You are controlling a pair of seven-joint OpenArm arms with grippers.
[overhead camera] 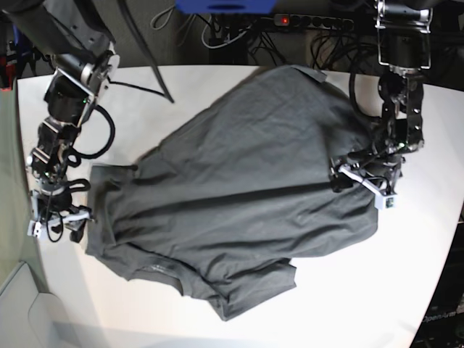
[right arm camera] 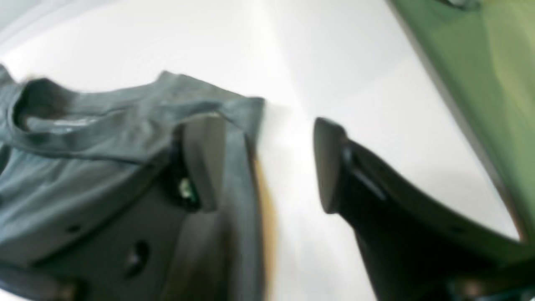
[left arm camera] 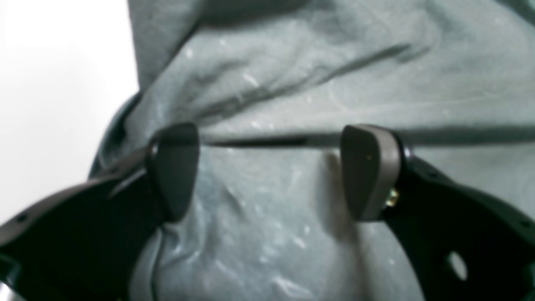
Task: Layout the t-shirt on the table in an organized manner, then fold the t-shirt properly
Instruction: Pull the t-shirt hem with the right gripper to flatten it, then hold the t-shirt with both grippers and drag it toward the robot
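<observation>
The large smooth white matte surface (overhead camera: pixel 348 304) fills most of the base view, its edge gently curved along the left and lower right. Spread across its middle lies the dark charcoal-grey short-sleeved cloth t-shirt (overhead camera: pixel 239 188), running diagonally from the upper right of the frame to the lower left. The cloth is soft and matte, creased by long shallow folds across the body; a sleeve is doubled over at the lower centre, and the neck opening sits at the lower left edge. In the right wrist view the ribbed collar (right arm camera: pixel 25 104) shows at the left of the frame, with a pale label inside it.

The black jointed left arm reaches down at the right of the base view, and its left gripper (overhead camera: pixel 362 177) sits at the shirt's right edge. In the left wrist view the left gripper (left arm camera: pixel 269 171) hangs over wrinkled cloth with its two rounded, smooth dark fingers (left arm camera: pixel 370 171) standing wide apart, nothing between them; a straight fold line crosses the cloth behind the tips.

The right arm comes down the left side of the base view, and its right gripper (overhead camera: pixel 58 217) is just beside the shirt's left corner. In the blurred right wrist view the right gripper (right arm camera: pixel 267 163) has its fingers (right arm camera: pixel 328 163) apart, one over the grey cloth, the other over bare white surface.
</observation>
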